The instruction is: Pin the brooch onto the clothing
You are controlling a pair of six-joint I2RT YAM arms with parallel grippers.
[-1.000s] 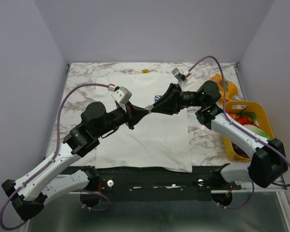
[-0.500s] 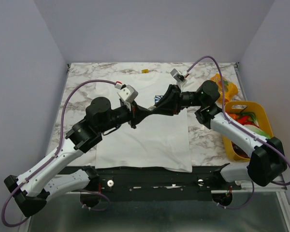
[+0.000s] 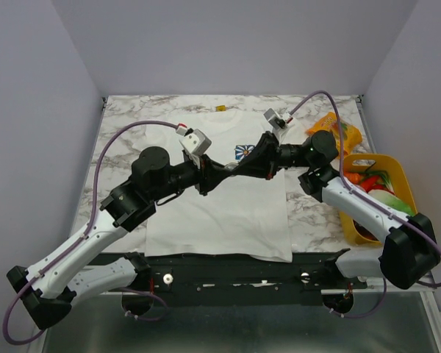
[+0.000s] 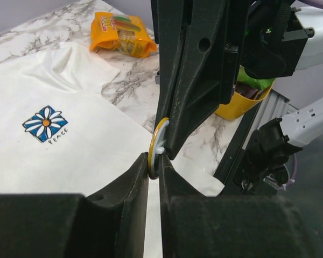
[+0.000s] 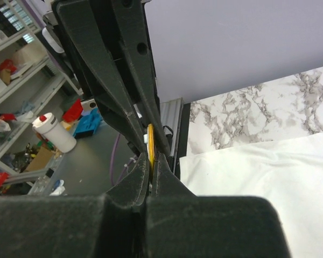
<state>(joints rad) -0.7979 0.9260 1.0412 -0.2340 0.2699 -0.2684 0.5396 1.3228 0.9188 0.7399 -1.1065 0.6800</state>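
The clothing, a white T-shirt [image 3: 228,213], lies flat on the marble table with its blue flower emblem [image 3: 243,152] showing. Above its chest my left gripper [image 3: 228,170] and right gripper [image 3: 239,168] meet tip to tip. Between them is the brooch [image 4: 157,148], a small gold-yellow disc with a white back, held on edge in the air. The left gripper [image 4: 153,164] has its jaws close against the disc's lower rim. In the right wrist view the right gripper [image 5: 149,166] is shut on the brooch [image 5: 151,144], opposite the left fingers [image 5: 113,64].
An orange snack packet [image 3: 342,131] lies at the back right. A yellow bin [image 3: 398,175] of coloured items stands by the right edge. A small yellow item [image 3: 220,108] sits beyond the shirt's collar. The table's near edge lies just below the shirt's hem.
The right gripper has closed on the brooch. Both grippers have shifted a little to the right, uncovering the emblem. The left jaws have eased slightly.
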